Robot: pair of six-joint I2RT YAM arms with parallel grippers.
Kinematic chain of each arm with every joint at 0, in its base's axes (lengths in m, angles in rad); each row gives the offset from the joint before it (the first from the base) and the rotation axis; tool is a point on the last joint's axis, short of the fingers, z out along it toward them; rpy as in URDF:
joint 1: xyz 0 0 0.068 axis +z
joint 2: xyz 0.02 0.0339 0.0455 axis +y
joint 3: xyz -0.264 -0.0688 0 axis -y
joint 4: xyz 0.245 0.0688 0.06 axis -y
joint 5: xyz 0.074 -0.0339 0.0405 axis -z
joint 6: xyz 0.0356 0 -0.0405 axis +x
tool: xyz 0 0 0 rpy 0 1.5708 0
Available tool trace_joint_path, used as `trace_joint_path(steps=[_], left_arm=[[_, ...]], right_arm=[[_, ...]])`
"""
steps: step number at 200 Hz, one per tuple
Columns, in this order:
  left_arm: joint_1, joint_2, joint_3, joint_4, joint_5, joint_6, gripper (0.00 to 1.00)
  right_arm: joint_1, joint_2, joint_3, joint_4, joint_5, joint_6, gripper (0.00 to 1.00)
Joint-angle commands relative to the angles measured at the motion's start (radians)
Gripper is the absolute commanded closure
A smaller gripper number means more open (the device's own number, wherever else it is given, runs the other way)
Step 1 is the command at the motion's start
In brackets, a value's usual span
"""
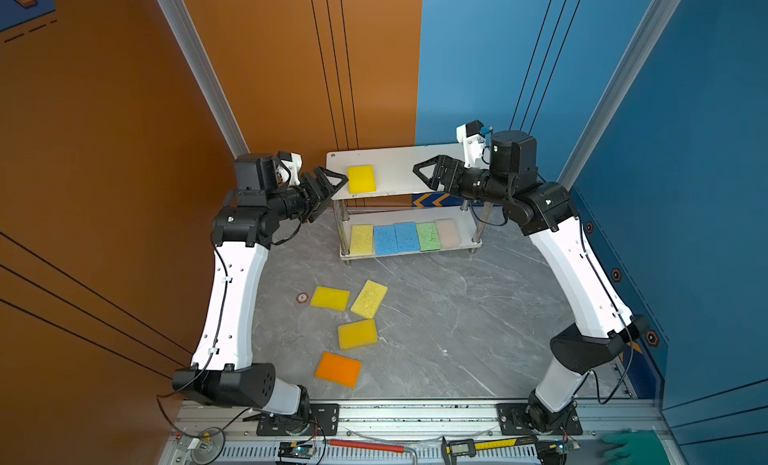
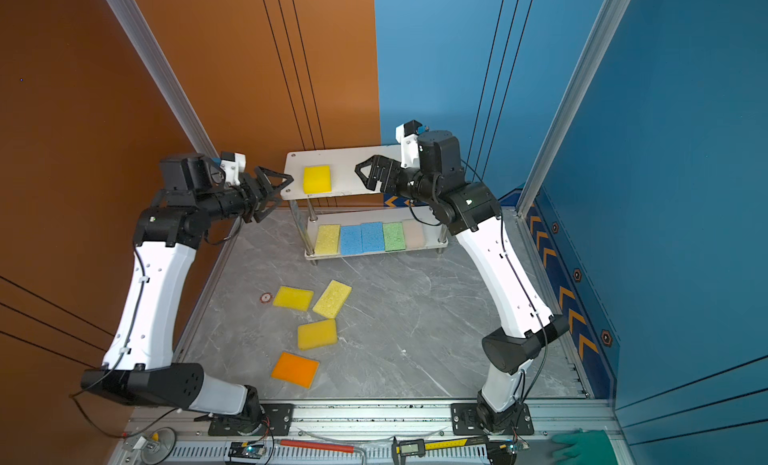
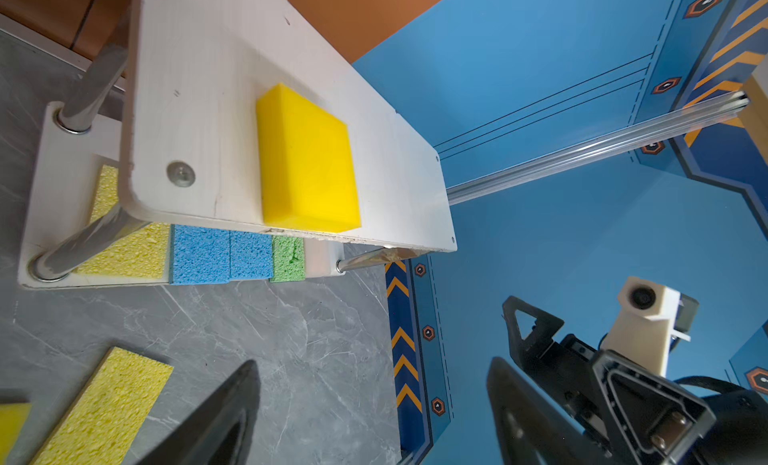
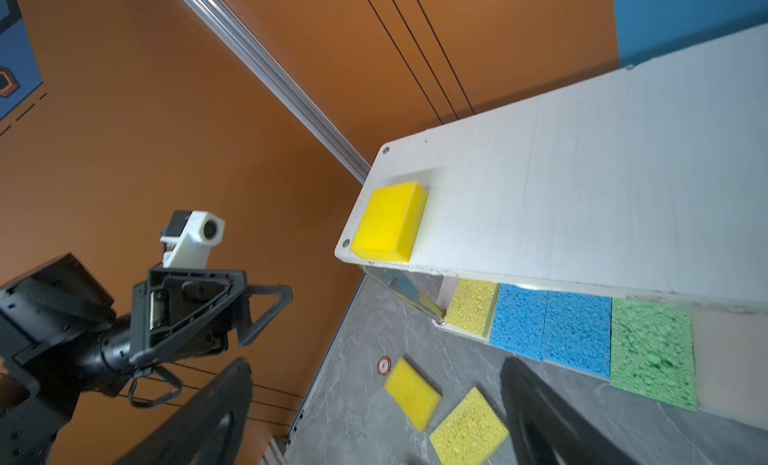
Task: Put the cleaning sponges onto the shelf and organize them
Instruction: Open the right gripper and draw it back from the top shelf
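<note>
The shelf stands at the back of the grey floor. One smooth yellow sponge lies at the left end of its top board. On the lower board a yellow sponge, two blue sponges, a green one and a pale beige-pink one lie in a row. Three yellow sponges and an orange sponge lie loose on the floor. My left gripper is open and empty just left of the top board. My right gripper hangs open and empty over the board's right half.
A small red and white round marker sits on the floor beside the loose yellow sponges. A caliper, a red-handled tool and a green glove lie along the front rail. Orange and blue walls close in both sides.
</note>
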Motion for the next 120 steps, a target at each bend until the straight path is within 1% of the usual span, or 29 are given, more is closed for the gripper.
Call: trace_joint_path(steps=[1,10,23,36,58,74,85,91,120], left_arm=[[-0.025,0.051,0.078,-0.081,0.011,0.035,0.18],[-0.031,0.048,0.078,-0.082,0.013,0.035,0.19],[-0.035,0.015,0.038,-0.085,0.014,0.034,0.18],[-0.039,-0.042,-0.050,-0.086,0.011,0.037,0.18],[-0.041,-0.160,-0.244,-0.084,-0.005,0.050,0.16],[-0.042,-0.238,-0.387,-0.083,-0.015,0.062,0.15],[-0.047,-0.284,-0.477,-0.083,-0.019,0.067,0.15],[-0.046,-0.307,-0.519,-0.083,-0.019,0.069,0.15],[-0.043,-0.409,-0.699,-0.085,-0.048,0.102,0.15]], right_arm=[[0.020,-0.012,-0.083,-0.084,-0.065,-0.043,0.07],[0.025,-0.019,-0.109,-0.098,-0.092,-0.042,0.07],[0.036,-0.028,-0.161,-0.143,-0.109,-0.046,0.07],[0.059,-0.051,-0.261,-0.170,-0.092,-0.049,0.08],[0.121,-0.101,-0.463,-0.152,-0.044,-0.022,0.07],[0.162,-0.117,-0.641,-0.067,-0.046,0.021,0.07],[0.163,-0.105,-0.737,-0.001,-0.092,0.061,0.07],[0.193,-0.095,-0.777,0.039,-0.115,0.078,0.08],[0.224,-0.032,-0.898,0.224,-0.137,0.169,0.13]])
